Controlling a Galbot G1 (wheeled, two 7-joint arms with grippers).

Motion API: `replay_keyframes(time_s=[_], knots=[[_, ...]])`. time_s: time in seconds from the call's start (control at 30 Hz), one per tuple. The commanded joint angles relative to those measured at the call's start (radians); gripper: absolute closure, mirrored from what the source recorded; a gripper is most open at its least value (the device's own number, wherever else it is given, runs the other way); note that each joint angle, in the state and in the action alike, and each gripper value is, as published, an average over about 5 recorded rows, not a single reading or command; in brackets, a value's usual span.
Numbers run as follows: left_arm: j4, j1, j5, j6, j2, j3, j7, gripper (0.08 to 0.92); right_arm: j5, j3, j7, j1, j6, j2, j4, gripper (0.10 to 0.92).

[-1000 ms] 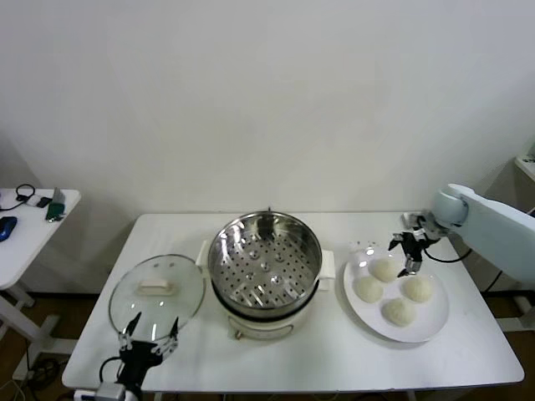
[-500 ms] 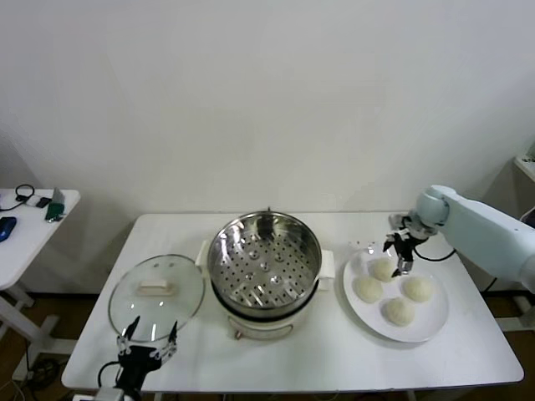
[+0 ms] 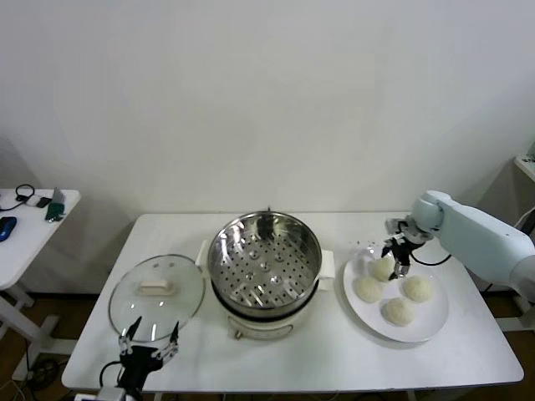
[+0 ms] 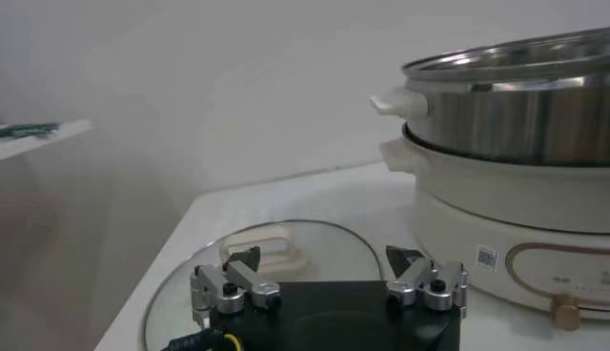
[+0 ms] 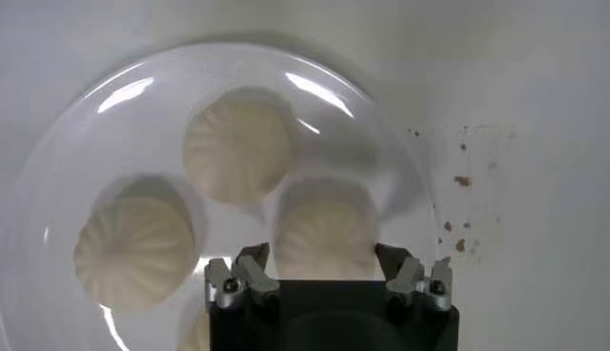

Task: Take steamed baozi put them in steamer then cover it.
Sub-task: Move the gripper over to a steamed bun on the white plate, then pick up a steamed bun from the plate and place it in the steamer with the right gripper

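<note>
Four off-white baozi lie on a white plate [image 3: 430,327] at the table's right: one at the back [image 3: 383,268], the others nearer [image 3: 369,288] [image 3: 417,288] [image 3: 399,311]. My right gripper [image 3: 395,254] is open and hangs over the back baozi [image 5: 322,238], whose sides sit between the fingers; whether they touch it I cannot tell. The steel steamer [image 3: 264,251] stands open at the centre with its perforated tray bare. The glass cover [image 3: 156,291] lies flat on the table left of the steamer. My left gripper [image 3: 149,347] is open, low at the table's front edge near the cover [image 4: 276,262].
A small white side table [image 3: 33,219] with a few items stands at the far left. Brown crumbs [image 5: 461,181] dot the table beside the plate. The steamer's cream base [image 4: 496,205] rises close beside my left gripper.
My right gripper has moved a little left and settled lower over the back baozi. The left gripper has sunk slightly toward the table's front edge.
</note>
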Motion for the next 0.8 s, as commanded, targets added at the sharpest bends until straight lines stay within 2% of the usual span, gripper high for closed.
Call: replay_keyframes(time_s=[0.03,0.3,0.6,0.8], knots=[[0.003,-0.001,0.002,0.000,0.000,0.001,0.001,0.177,-0.013,0.008,0.001,-0.007,0.000,0.005,-0.010,0.279],[0.015,-0.008,0.004,-0.003,0.002,0.003,-0.001,0.177,-0.004,0.012,-0.002,-0.006,0.013,0.014,-0.016,0.364],[0.013,-0.007,0.004,-0.007,0.003,0.001,-0.001,0.177,0.023,-0.012,-0.021,0.043,0.037,-0.012,0.034,0.372],[0.009,-0.002,0.011,-0.011,0.005,0.000,-0.001,0.177,0.109,-0.202,-0.044,0.289,0.111,-0.054,0.132,0.372]])
